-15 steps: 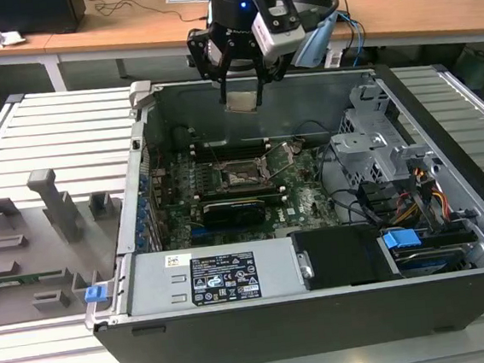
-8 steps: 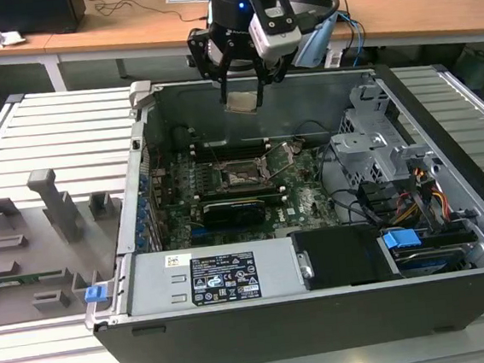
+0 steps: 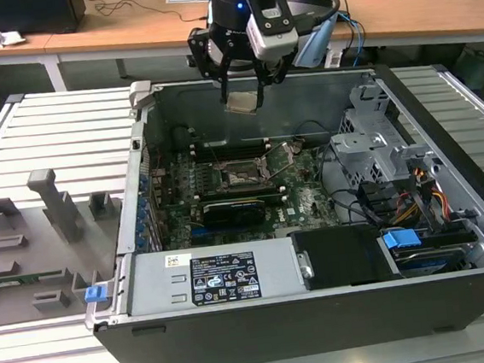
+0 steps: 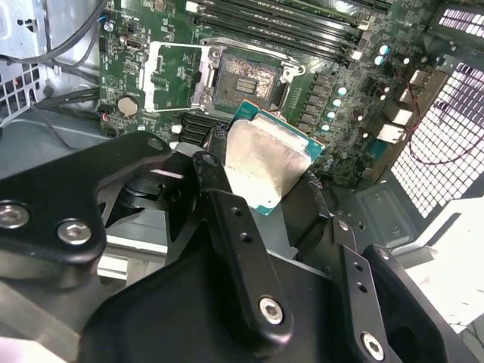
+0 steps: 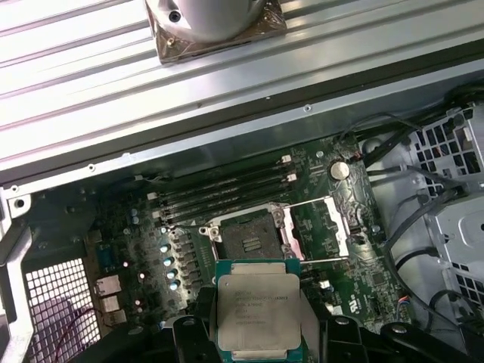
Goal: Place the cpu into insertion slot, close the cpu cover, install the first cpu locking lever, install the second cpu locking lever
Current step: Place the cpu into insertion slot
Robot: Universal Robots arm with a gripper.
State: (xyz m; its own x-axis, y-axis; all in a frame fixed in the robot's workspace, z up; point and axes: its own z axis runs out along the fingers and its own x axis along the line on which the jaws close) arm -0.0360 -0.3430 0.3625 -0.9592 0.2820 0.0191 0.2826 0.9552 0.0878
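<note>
1. Hanging over the open case point(image 3: 283, 336), the gripper point(image 3: 242, 91) has its jaws clamped on the cpu point(image 3: 243, 102). It pinches the chip by two opposite edges, probably so that nothing presses on either face.
2. In both wrist views the cpu point(image 4: 265, 159) point(image 5: 257, 306) turns its metal face toward the cameras. The contact side should therefore point down at the board point(image 5: 340, 295), as seating requires.
3. The chip is in the air, well above the slot point(image 3: 243, 175) and touching nothing but the fingers point(image 4: 227, 227).
4. In both wrist views the slot point(image 4: 243, 85) point(image 5: 248, 236) shows its bare pin field with nothing in it, so placing is not yet done.
5. The cover point(image 5: 340, 227) lies swung open just beside the slot, hinged away from it. That leaves a straight path down to the pins.
6. The slot sits between the memory slots point(image 5: 227, 189) and the gripper's side of the board.
7. With the cover open, I judge the work to be at the placing step. I cannot pick out the levers with confidence.
</note>
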